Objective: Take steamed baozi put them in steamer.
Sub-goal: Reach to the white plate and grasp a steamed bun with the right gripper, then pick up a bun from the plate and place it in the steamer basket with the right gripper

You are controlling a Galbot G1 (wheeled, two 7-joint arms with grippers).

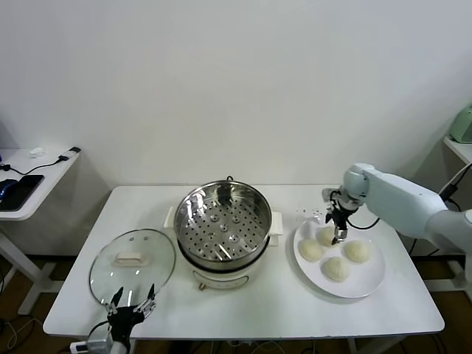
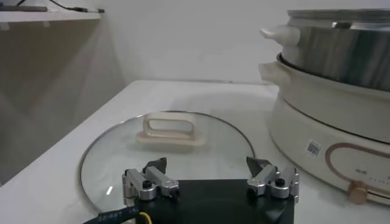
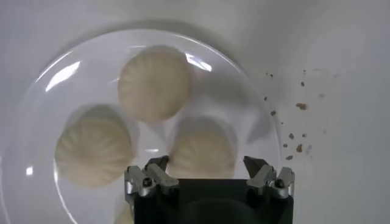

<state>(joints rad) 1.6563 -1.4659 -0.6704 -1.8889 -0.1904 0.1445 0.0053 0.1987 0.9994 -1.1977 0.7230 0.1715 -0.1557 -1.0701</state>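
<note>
Over the right-hand plate (image 1: 369, 284), my right end effector (image 3: 207, 165) stands open, empty, straddling one bun (image 3: 202, 147); I should centre, then close gently without squashing.

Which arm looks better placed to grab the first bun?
The right one, probably. Its right gripper hangs over the plate with fingers either side of a baozi. The left gripper sits open by the glass lid, across the steamer from the buns.

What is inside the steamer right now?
The steamer holds only its bare perforated tray; no baozi. All four baozi sit on the white plate. Below the tray is hidden.
</note>
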